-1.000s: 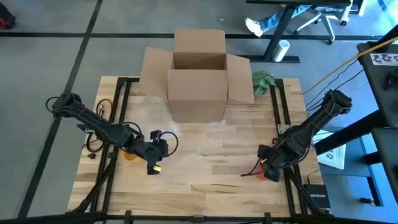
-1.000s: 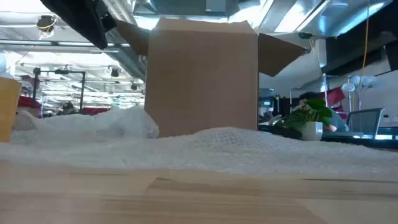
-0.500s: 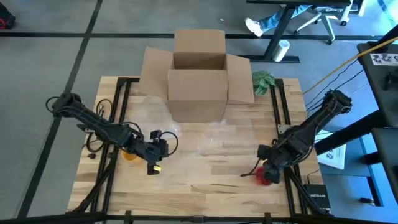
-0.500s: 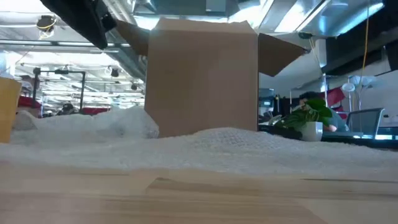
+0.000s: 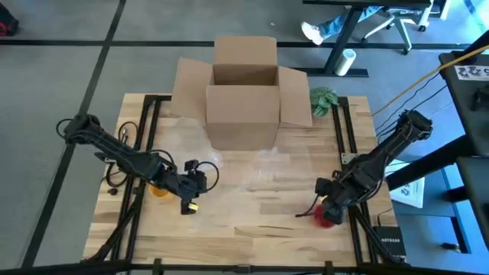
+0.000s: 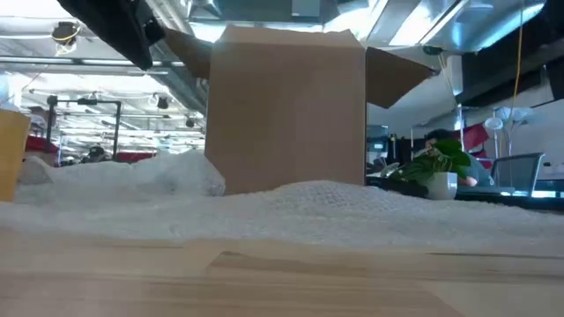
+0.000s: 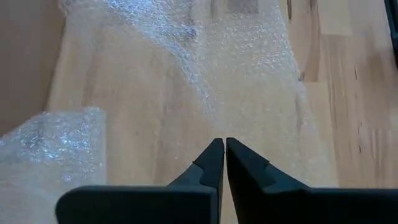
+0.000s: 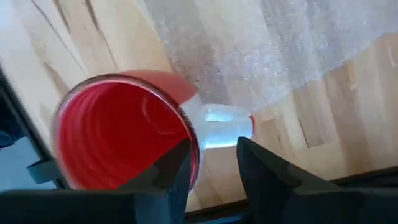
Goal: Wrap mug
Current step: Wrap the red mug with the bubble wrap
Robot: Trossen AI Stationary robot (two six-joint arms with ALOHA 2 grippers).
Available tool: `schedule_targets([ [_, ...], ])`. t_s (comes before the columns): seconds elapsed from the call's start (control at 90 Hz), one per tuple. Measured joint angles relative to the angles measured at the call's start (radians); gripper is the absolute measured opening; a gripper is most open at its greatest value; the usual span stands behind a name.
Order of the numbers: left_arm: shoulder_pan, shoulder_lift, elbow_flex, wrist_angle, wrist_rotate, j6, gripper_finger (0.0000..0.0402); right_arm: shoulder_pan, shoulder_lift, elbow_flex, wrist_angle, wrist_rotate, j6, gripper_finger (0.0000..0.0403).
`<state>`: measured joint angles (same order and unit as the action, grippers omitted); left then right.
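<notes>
A red mug with a pale handle shows in the right wrist view, its mouth turned toward the camera. In the high view the mug is at the table's near right. My right gripper is open at its rim. A sheet of clear bubble wrap lies flat on the middle of the table, beside the mug. My left gripper hovers shut at the near left, over the table just short of the bubble wrap, with nothing in it. My right gripper has the mug's pale handle between its two fingers, where the handle joins the rim. One fingertip overlaps the rim's edge. The mug is tilted, its mouth toward the wrist. I cannot tell whether its base rests on the table.
An open cardboard box stands at the far middle of the table, with a small potted plant to its right. A yellow cup stands beside my left arm. Black rails run along both sides of the table.
The red mug at my right gripper has tipped, so more of its red shows from above. It has shifted slightly toward the table's near left.
</notes>
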<state>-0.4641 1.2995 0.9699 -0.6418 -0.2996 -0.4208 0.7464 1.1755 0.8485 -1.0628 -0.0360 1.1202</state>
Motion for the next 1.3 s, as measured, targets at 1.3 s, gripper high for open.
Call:
schedule_targets([
  [1.3,0.000,0.000,0.000,0.000,0.000,0.028,0.0000,-0.036,0.000,0.038,0.119,0.082,-0.029,0.0000],
])
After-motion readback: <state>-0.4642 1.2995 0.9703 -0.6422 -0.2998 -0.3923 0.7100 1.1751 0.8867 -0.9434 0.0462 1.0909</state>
